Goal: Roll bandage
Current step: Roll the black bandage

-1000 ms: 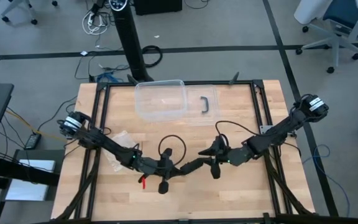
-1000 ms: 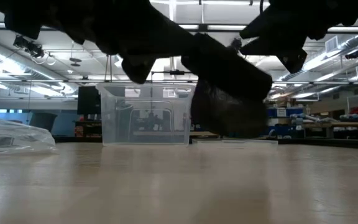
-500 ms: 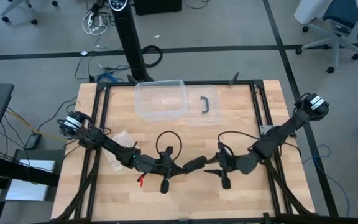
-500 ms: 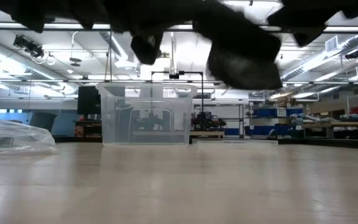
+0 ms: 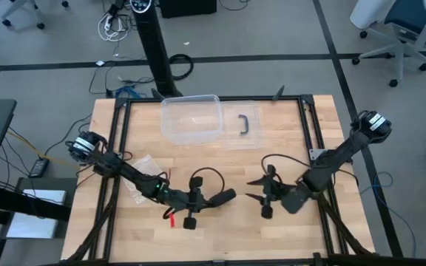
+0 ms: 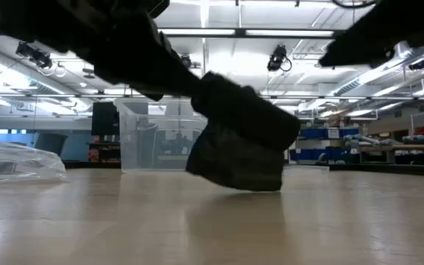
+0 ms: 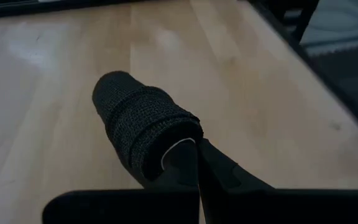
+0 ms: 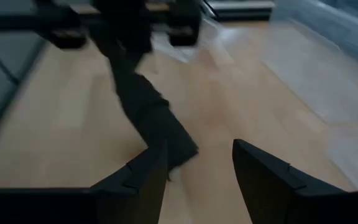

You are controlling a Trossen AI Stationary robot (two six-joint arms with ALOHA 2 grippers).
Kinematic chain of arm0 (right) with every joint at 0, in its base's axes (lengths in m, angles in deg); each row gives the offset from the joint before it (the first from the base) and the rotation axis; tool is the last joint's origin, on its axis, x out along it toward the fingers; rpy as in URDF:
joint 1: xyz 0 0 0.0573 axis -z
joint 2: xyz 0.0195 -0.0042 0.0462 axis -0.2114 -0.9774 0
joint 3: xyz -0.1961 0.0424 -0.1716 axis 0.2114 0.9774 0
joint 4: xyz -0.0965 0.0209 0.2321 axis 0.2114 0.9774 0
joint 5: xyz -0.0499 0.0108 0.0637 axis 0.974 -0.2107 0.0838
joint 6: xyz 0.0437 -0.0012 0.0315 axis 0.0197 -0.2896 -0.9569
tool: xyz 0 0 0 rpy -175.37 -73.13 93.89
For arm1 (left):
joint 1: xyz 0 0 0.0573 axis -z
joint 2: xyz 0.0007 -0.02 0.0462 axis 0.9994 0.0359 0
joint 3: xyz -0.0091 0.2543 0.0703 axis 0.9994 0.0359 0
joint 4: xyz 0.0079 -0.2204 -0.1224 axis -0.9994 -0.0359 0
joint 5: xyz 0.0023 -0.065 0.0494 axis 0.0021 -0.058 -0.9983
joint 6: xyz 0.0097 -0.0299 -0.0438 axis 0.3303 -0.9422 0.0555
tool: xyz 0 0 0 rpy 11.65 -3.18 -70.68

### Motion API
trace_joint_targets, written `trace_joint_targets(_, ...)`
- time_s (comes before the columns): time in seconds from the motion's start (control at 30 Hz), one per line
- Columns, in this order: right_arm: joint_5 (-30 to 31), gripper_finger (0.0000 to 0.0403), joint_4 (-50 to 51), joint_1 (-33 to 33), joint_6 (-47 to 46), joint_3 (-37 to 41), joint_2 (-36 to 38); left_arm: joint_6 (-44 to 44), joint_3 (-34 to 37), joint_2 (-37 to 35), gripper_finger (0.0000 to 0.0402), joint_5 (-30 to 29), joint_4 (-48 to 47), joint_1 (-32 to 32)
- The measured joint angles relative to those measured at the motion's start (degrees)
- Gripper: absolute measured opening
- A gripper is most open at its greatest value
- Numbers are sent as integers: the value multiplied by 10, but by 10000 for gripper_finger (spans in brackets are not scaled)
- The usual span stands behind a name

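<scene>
Black bandage (image 5: 225, 196) roll pinched in the left gripper (image 5: 211, 200) above the wooden table (image 5: 287, 148).
Right gripper (image 5: 251, 189) nearby, fingers spread apart, holding nothing.

Place: robotics laboratory in an open hall
Floor: grey carpet (image 5: 43, 44), loose cables (image 5: 113, 26), wheeled office chairs (image 5: 390, 33)
Ceiling: strip lights (image 6: 219, 33), exposed ducts (image 6: 418, 51)
Bench: wooden worktop (image 5: 220, 229) in black frame
Background: storage shelving (image 6: 330, 143)

Wooden table (image 5: 287, 159): clear box (image 5: 191, 118), plastic bag (image 5: 140, 176)
</scene>
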Motion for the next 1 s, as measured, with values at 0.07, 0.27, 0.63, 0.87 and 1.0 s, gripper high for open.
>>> trace_joint_targets(0.07,-14,179,-19,22,22,0,-25,7,0,0,0,-18,-26,0)
trace_joint_targets(0.27,-67,165,-89,87,92,0,-68,3,0,0,0,-71,-77,-1)
trace_joint_targets(0.63,-118,70,-119,116,146,0,-39,-8,0,0,0,9,103,8)
trace_joint_targets(0.87,-134,58,-102,92,119,0,20,-89,0,35,0,40,102,1)
trace_joint_targets(1.0,-145,59,-98,93,117,0,13,-113,0,94,0,61,144,-9)
